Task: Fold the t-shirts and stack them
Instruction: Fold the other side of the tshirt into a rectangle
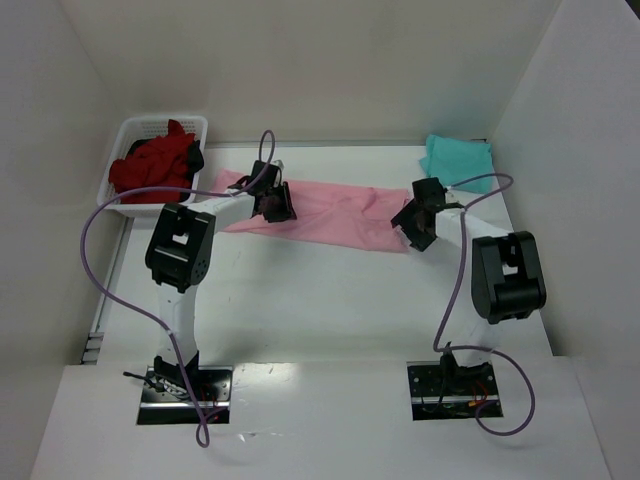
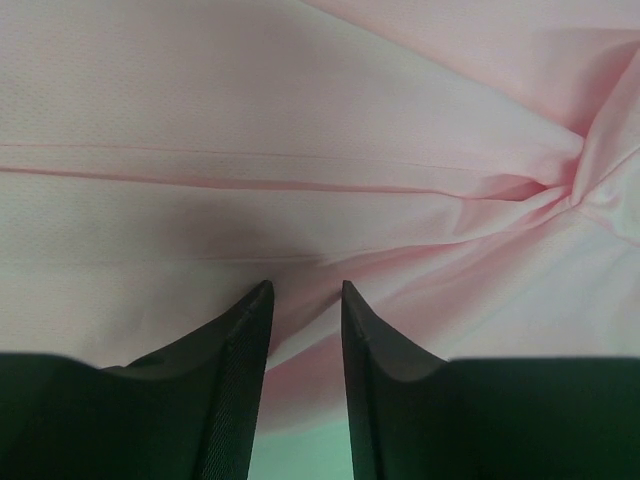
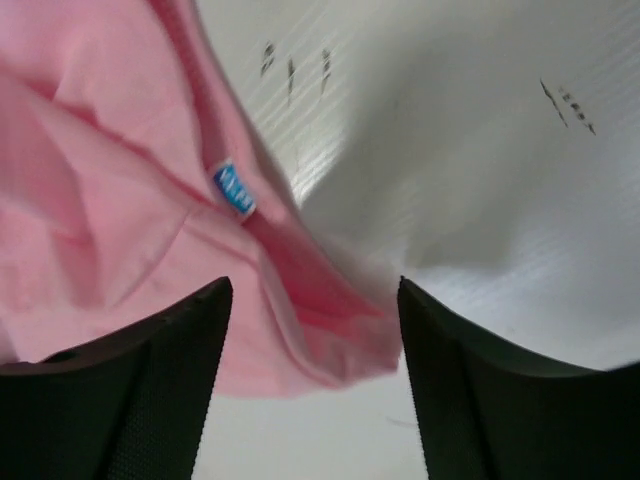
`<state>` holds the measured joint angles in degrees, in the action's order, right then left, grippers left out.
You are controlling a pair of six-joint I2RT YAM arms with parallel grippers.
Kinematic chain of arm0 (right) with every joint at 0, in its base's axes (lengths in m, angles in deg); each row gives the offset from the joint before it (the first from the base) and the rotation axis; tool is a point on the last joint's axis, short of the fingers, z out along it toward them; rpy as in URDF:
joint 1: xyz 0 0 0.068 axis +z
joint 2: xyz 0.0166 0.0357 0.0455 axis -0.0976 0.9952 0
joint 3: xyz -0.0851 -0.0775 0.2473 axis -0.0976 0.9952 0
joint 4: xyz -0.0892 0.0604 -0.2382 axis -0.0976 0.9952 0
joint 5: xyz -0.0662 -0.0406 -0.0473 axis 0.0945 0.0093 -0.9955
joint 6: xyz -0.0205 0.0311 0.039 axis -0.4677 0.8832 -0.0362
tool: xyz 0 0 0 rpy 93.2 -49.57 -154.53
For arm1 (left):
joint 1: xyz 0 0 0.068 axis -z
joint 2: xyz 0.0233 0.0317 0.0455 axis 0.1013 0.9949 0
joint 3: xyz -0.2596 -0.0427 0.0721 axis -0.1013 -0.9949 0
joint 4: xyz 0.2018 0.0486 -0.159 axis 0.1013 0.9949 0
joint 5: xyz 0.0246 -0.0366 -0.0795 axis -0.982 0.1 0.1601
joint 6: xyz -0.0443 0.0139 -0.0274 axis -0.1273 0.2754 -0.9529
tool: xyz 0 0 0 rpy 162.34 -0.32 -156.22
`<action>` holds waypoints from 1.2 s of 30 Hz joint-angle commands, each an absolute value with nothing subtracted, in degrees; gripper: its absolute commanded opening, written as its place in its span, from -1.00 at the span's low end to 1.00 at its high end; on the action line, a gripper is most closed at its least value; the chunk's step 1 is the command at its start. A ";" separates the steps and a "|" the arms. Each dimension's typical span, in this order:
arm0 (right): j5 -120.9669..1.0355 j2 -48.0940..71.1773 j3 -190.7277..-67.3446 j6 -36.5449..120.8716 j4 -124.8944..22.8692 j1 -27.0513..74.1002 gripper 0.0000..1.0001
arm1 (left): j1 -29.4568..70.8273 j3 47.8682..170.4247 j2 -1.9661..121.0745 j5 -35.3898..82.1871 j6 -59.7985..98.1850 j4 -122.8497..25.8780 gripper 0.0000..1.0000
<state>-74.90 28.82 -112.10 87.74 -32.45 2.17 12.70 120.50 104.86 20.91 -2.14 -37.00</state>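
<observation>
A pink shirt (image 2: 300, 120) fills the view, with a straight seam running across it and creases gathering into a knot at the right edge. The left gripper (image 2: 305, 292) hangs just over it, its two dark fingers (image 2: 235, 380) slightly apart, cloth showing in the narrow gap.

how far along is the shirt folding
Done: the teal shirt looks folded at the far right. In hand: the pink shirt lies as a long strip, with the left gripper and right gripper over it, both open, gripping nothing. Left: finish folding pink and stack it, then the red shirts bunched in the basket.
</observation>
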 commanded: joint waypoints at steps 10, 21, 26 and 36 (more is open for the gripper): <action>-67.26 18.89 -107.72 79.83 -32.44 3.21 0.73 | 12.38 122.48 100.87 19.62 1.32 -32.06 0.09; -72.78 26.26 -110.23 77.45 -30.51 7.84 0.43 | 11.24 124.25 99.20 18.79 2.91 -30.47 0.24; -76.62 28.80 -113.25 75.61 -29.26 7.84 0.13 | 10.15 124.25 98.67 14.81 4.16 -29.95 0.24; -82.57 28.81 -114.40 77.45 -26.04 7.84 -0.54 | 6.58 124.18 100.43 9.08 5.28 -29.33 -0.16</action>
<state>-77.69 28.48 -111.84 77.02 -28.73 7.39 8.14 122.49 101.33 12.30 3.86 -29.62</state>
